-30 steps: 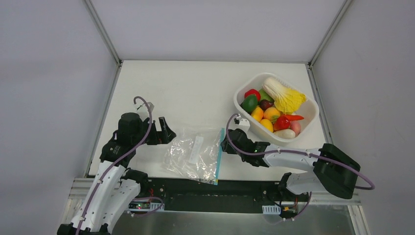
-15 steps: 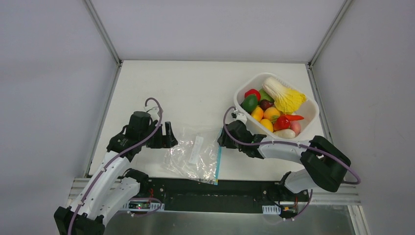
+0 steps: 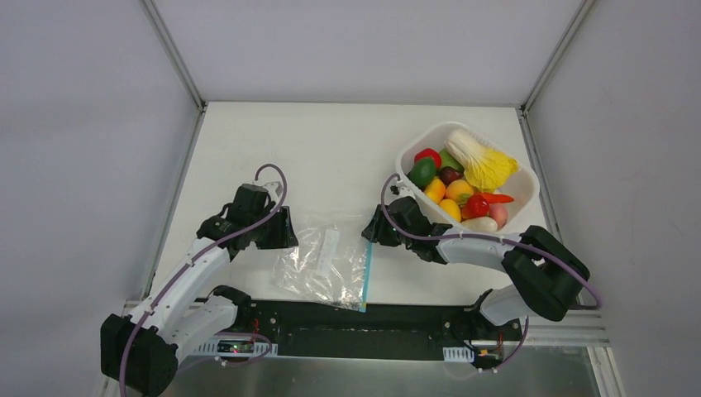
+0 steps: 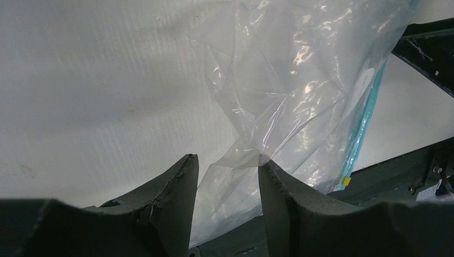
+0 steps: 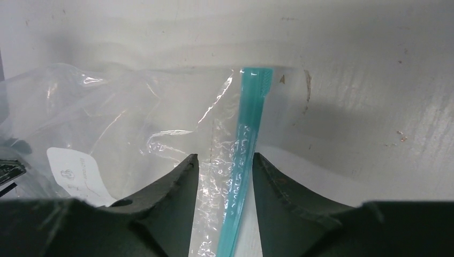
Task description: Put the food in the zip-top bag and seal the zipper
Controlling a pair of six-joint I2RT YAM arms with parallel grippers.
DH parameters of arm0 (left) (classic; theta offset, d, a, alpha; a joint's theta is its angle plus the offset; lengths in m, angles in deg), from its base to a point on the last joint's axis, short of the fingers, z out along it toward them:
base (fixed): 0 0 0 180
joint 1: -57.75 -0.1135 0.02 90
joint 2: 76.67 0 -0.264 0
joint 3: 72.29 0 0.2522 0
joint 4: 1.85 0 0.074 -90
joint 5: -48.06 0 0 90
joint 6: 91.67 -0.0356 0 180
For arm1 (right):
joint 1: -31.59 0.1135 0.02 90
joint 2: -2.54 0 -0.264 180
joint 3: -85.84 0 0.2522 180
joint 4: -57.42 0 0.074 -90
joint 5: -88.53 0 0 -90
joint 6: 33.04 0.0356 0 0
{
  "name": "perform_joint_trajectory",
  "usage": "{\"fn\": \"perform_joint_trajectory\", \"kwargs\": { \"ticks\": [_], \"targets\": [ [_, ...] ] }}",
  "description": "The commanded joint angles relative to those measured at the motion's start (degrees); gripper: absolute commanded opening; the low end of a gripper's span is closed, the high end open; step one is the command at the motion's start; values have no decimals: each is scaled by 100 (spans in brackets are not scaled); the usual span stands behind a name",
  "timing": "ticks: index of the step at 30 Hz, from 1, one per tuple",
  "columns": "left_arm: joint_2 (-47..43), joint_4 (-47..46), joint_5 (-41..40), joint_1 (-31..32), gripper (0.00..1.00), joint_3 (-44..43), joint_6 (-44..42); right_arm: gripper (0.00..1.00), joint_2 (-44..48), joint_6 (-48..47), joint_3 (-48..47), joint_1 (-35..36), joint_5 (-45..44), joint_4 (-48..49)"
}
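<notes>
The clear zip-top bag (image 3: 322, 265) lies flat near the table's front edge, with a white label strip (image 3: 328, 251). Its teal zipper (image 3: 367, 277) runs along the right edge. My left gripper (image 3: 288, 232) is open at the bag's left edge. In the left wrist view a bag corner (image 4: 241, 155) sits between the open fingers of that gripper (image 4: 226, 158). My right gripper (image 3: 369, 232) is open at the zipper's far end. In the right wrist view the zipper (image 5: 251, 118) runs between the spread fingers of that gripper (image 5: 225, 156). The food (image 3: 453, 194) sits in the tub.
A white rounded tub (image 3: 450, 126) at the right holds several toy fruits and vegetables, including a pale yellow-leafed cabbage (image 3: 481, 162). The right arm's forearm lies just in front of the tub. The black front rail (image 3: 364, 318) runs under the bag's near edge.
My left gripper has moved down at the bag's left edge. My right gripper has moved left and farther, to the zipper's far end. The bag has not moved.
</notes>
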Motion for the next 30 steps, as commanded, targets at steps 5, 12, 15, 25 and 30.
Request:
{"fn": "perform_joint_trajectory", "kwargs": {
  "ticks": [5,12,15,25,30],
  "targets": [
    [277,-432,-301,91,25,120,157,45,32,7,131,-143,553,576],
    [641,-683,-424,97,7,265,183,36,278,-3,122,-175,819,638],
    [739,-772,-461,100,4,307,200,33,559,-27,79,-169,862,469],
    [758,-983,-631,100,0,360,235,44,1260,-86,-92,-170,1357,-294],
    [739,-1197,-602,100,0,495,316,38,1618,-3,-40,-171,1496,-474]
  ]
}}
